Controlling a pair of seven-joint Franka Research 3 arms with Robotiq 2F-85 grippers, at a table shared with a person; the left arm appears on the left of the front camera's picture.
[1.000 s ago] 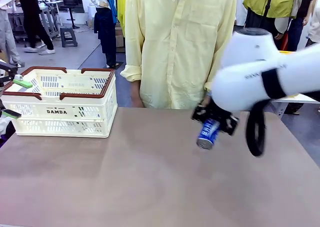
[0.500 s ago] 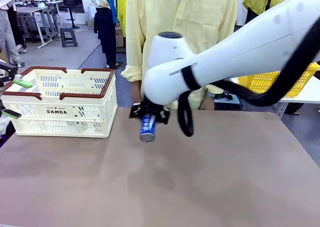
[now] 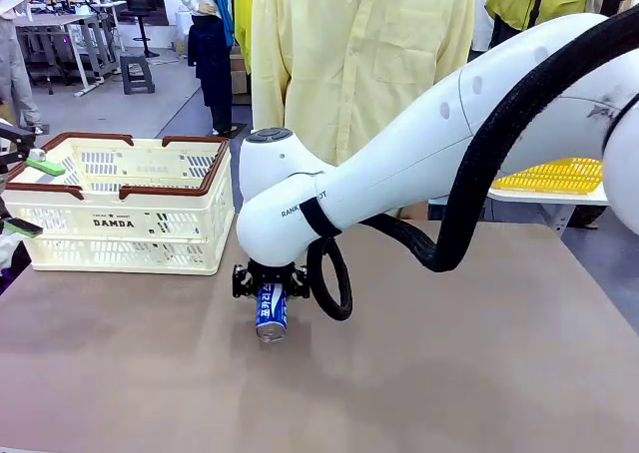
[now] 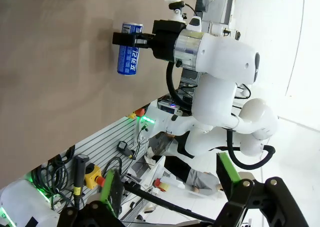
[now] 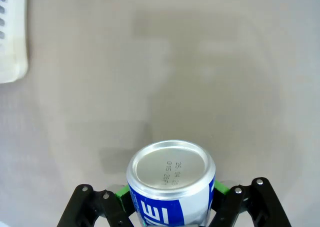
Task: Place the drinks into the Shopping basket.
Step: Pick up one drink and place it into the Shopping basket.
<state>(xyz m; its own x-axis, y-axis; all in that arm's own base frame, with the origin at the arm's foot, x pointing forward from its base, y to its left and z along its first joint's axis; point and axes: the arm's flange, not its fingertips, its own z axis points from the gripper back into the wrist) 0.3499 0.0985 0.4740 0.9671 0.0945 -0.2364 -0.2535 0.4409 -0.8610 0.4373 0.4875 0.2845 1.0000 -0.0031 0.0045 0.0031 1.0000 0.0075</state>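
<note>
From the front we see our right gripper [image 3: 268, 281] reached across the middle, clamped on the slim blue-and-white can [image 3: 270, 311]. The can hangs below the fingers, its lower end down at the table [image 3: 449, 373] top. The Shopping basket [image 3: 125, 206] stands off to the gripper's left and a little beyond it, its open top facing up, so the can looks bound there. At the picture's left edge our left gripper [image 3: 25, 194] waits beside the basket.

In the left wrist view, the left gripper [image 4: 170, 182] is spread wide with nothing between its green pads [image 4: 227, 168]. Ahead of it the can [image 4: 130, 56] sits crosswise in the right gripper [image 4: 131, 39], pinched near one end.

In the right wrist view, the can [image 5: 170, 184] sits tight between the right gripper's pads [image 5: 220, 187], its flat printed end facing the camera. A corner of the basket [image 5: 12, 37] lies ahead to the left, well apart.
</note>
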